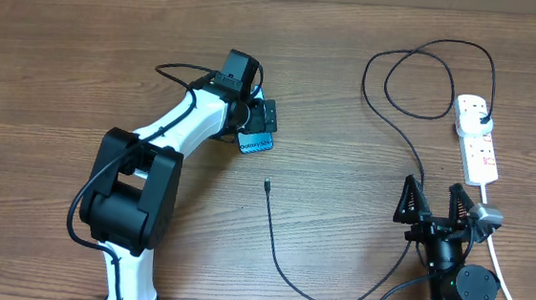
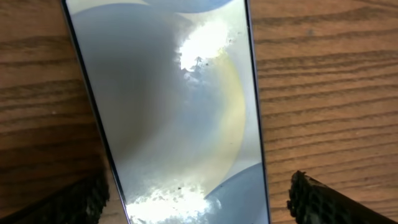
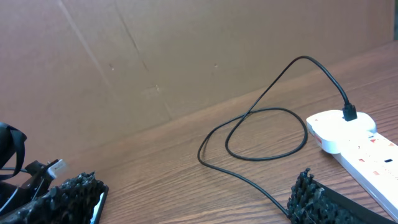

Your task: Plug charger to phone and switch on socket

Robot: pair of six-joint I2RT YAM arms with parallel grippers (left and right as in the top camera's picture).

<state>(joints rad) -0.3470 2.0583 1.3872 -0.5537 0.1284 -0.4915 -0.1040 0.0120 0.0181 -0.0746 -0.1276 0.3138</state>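
Two wide-open, empty end effectors: left end effector point(image 2: 196, 193) astride the phone point(image 2: 180, 112), right end effector point(image 1: 431, 196) near the socket point(image 1: 477, 138).

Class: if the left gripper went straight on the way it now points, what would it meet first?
The phone: it lies directly ahead of the left gripper, between its open fingers, on the table; how far off is unclear.
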